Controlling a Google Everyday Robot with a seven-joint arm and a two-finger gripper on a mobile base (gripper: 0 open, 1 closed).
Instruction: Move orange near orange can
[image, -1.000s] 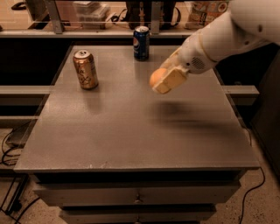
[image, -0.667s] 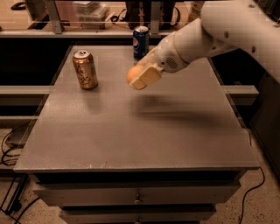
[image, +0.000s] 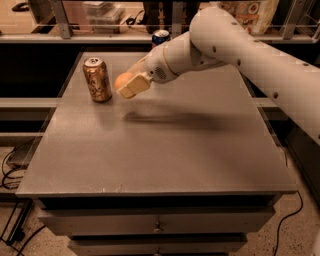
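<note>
The orange can stands upright at the back left of the grey table; it is coppery with a silver top. My gripper is opening around the orange above the table, just right of the can. Only the left part of the orange shows; the pale fingers cover the rest. The white arm reaches in from the upper right.
A dark blue Pepsi can stands at the table's back edge, partly hidden behind the arm. A shelf with railings and clutter runs behind the table. Drawers sit under the tabletop, and cables lie on the floor at both sides.
My gripper has carried the orange leftward across the table, from near the middle right to just beside the orange can. Both cans stayed put.
</note>
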